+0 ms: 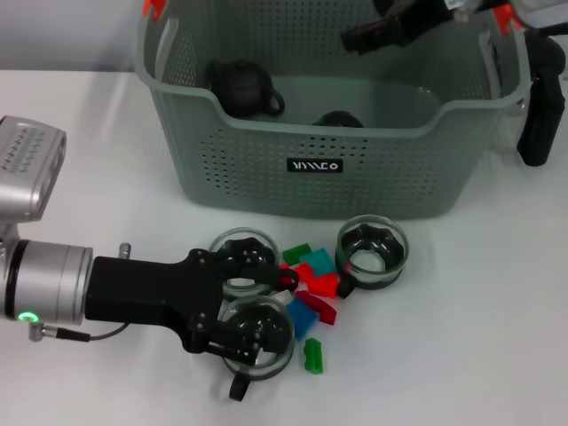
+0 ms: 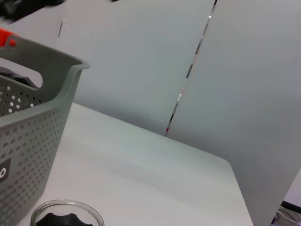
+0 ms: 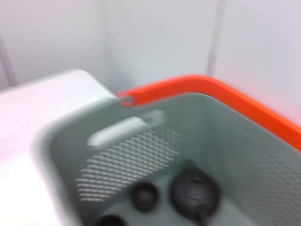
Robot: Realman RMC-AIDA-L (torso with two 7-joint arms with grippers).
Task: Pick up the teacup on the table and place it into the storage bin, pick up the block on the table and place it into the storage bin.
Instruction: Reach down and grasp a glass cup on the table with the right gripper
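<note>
Jaws of the left gripper (image 1: 251, 302) stand apart, low over the white worktop (image 1: 461, 337), among two glass teacups: one black finger lies over the rear teacup (image 1: 241, 260), the other over the front teacup (image 1: 257, 342), and I cannot tell if they press on either cup. Both cups are round, of clear glass, with something dark inside; the front one has a small dark handle. A third teacup (image 1: 371, 251) of the same kind stands apart to the right, just before the bin, and its dark insert has a wavy edge. Between the cups lies a small heap of plastic blocks (image 1: 312, 282) in red, teal, blue and green; one green block (image 1: 313, 355) lies alone, nearer to the robot. Behind them stands the storage bin (image 1: 266, 169), a grey-green plastic basket with rows of small holes in its walls, a smooth curved rim and orange clips (image 1: 154, 7) at the handles. On its front wall is a small black label (image 1: 315, 165) with white letters, which I cannot read. Inside the bin rest a matte black teapot (image 1: 241, 86) with a round body and a small dark round thing (image 1: 337, 119) beside it. Over the bin's far right corner hangs the right gripper (image 1: 359, 37), dark; its jaws are open.
</note>
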